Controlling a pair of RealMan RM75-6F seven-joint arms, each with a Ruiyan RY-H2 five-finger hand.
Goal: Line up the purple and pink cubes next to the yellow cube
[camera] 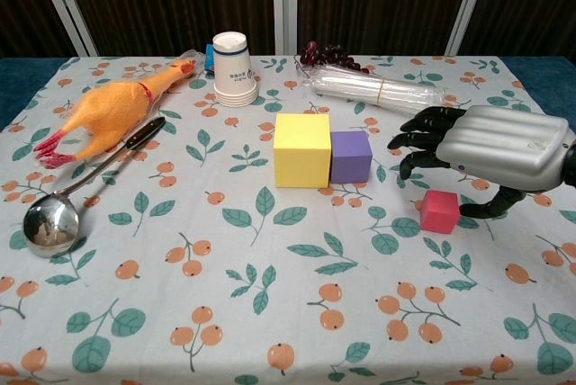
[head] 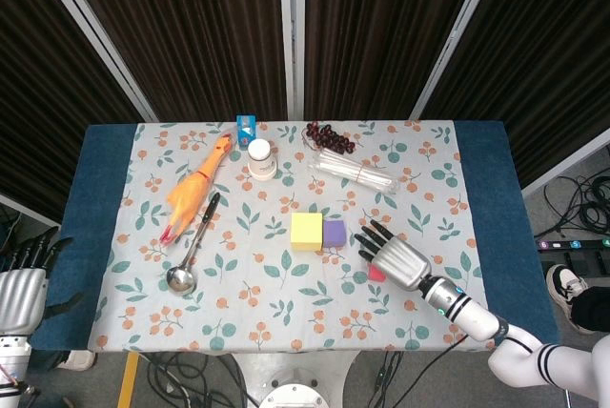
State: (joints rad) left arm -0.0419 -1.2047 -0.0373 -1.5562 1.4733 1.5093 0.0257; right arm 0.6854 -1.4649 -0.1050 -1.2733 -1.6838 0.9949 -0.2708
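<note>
1. The pink cube (camera: 439, 211), right of the tabletop's middle, isn't gripped yet; the right robot hand (camera: 486, 147) is held spread above it.
2. Fingers should be closed squarely so the purple cube (camera: 350, 156) isn't bumped.
</note>
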